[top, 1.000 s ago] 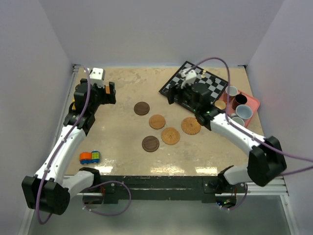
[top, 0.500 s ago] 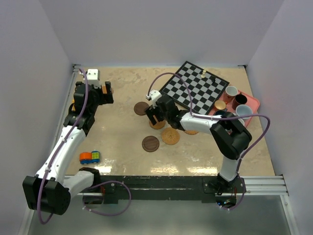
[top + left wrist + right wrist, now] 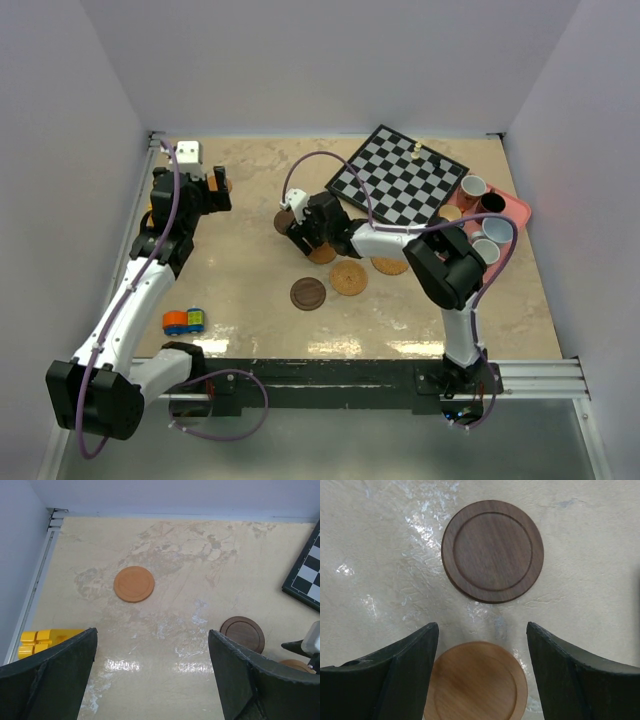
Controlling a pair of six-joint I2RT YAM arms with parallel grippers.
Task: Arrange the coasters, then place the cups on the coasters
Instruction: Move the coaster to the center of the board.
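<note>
Several coasters lie mid-table. A dark brown coaster and a plain tan coaster sit under my right gripper. In the right wrist view the open fingers straddle the tan coaster without touching it, and the dark one lies just beyond the right gripper. A patterned tan coaster, another and a second dark one lie nearby. My left gripper hangs open over bare table, short of a lone tan coaster. The cups stand on the pink tray.
A chessboard with one pale piece lies at the back right. A yellow object lies by the left wall. An orange and blue toy sits front left.
My right arm swung left from the chessboard to the coasters and lowered over the plain tan one, its jaws narrowing a little. The left arm barely moved.
</note>
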